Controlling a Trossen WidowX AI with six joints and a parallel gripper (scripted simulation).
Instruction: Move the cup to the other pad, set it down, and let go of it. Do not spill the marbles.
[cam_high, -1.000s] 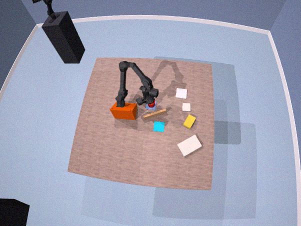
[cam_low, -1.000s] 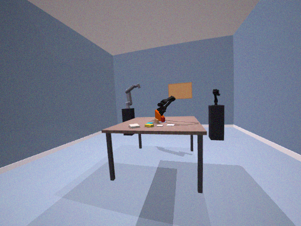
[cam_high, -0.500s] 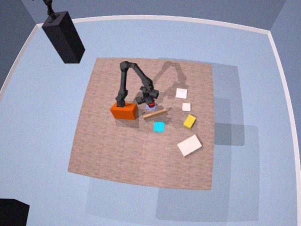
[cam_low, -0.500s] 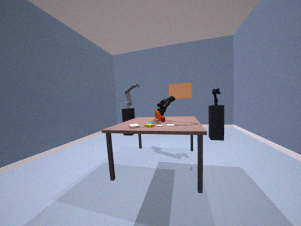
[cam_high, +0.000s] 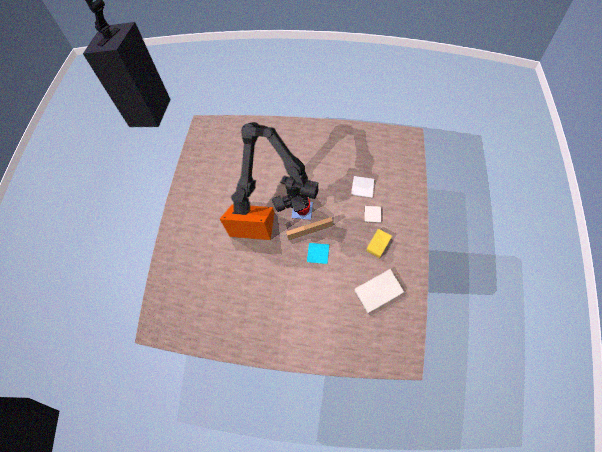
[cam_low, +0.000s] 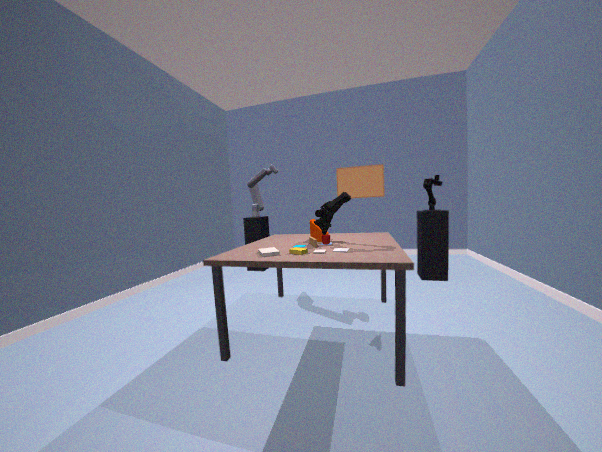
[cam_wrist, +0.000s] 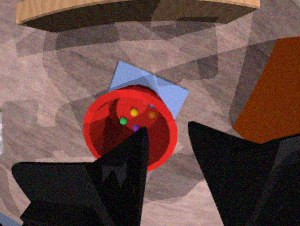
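Note:
A red cup (cam_high: 304, 211) (cam_low: 326, 239) (cam_wrist: 89, 130) stands upright on the blue pad (cam_high: 296, 216) (cam_wrist: 172, 97). Several small marbles (cam_wrist: 134, 112) lie inside it. The other pad (cam_high: 318, 253) (cam_low: 300, 246) is cyan and bare, across the wooden barrier. My gripper (cam_wrist: 167, 129) is partly open, pointing down just above the cup. In the wrist view one fingertip overlaps the cup's mouth and the other is outside its rim, so the near wall lies between them in view. Nothing is gripped. The fingertips' exact height over the rim is hard to tell.
The low wooden barrier (cam_high: 310, 228) (cam_low: 313, 242) (cam_wrist: 140, 12) stands between the two pads. The orange base block (cam_high: 248, 222) (cam_wrist: 272, 95) is beside the cup. Two white squares (cam_high: 363, 186) (cam_high: 373, 214), a yellow block (cam_high: 379, 243) and a large white block (cam_high: 379, 291) lie farther out.

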